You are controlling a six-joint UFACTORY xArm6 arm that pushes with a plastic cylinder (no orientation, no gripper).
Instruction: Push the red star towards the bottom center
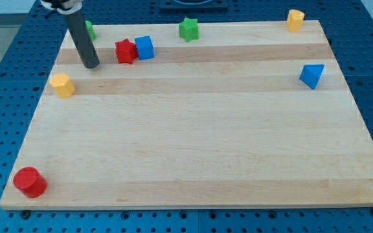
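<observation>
Camera view looks down across a pale wooden board (193, 149) resting on a blue perforated table (5, 84). I carry no gripper, only a straight dark rod, and my tip (91, 65) holds nothing; it rests on the board in the far left part. The red star (126, 51) lies just to the right of my tip, with a narrow strip of bare wood between us, so I am not touching it. A blue cube (145, 47) sits directly against the star's right side. Behind my rod, at the far left edge, a green block (89, 29) peeks out, mostly hidden, so I cannot tell its shape. A yellow block (62, 85) sits nearer than my tip and slightly to its left. A green star (188, 29) stands at the far edge near the middle, and another yellow block (295, 19) occupies the far right corner. A blue triangular block (312, 75) lies by the right edge. A red cylinder (30, 182) stands in the near left corner, well apart from everything else.
</observation>
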